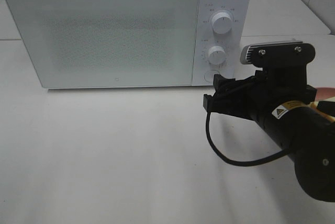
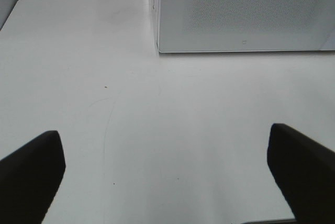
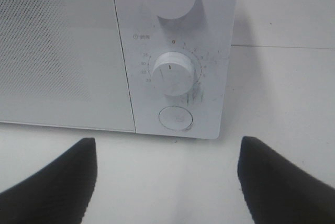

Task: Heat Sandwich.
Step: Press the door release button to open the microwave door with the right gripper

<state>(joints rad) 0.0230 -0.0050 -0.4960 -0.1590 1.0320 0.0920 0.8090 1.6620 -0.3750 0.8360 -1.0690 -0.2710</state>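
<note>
Seen from the high camera, the white microwave [image 1: 104,30] stands at about 11 o'clock on the pale tabletop [image 1: 104,156], with its door [image 1: 104,38] closed. The dotted door panel shows nothing of the inside. The control strip sits at the door's 3 o'clock side and carries an upper knob [image 1: 221,23], a lower knob [image 1: 215,55] and a round button [image 1: 210,76] beneath them. The right arm [image 1: 293,124] comes in from 4 o'clock, and a black cable [image 1: 220,150] loops down from it above the tabletop. The right end effector [image 1: 211,92] is released, its two dark fingers spread apart. It hangs just in front of the microwave's lower corner, near the round button but not touching it. Its wrist camera looks between the spread fingers [image 3: 52,182] straight at the lower knob [image 3: 174,73] and the button [image 3: 175,118]. The left end effector [image 2: 167,182] is also released. Its fingers [image 2: 31,177] are wide apart over bare tabletop [image 2: 157,119], and it is well clear of the microwave's front bottom corner [image 2: 159,50]. Only a sliver of the sandwich shows, at the right edge of the high view. Part of a pink plate and the yellowish bread on it peek out behind the right arm at 3 o'clock.
</note>
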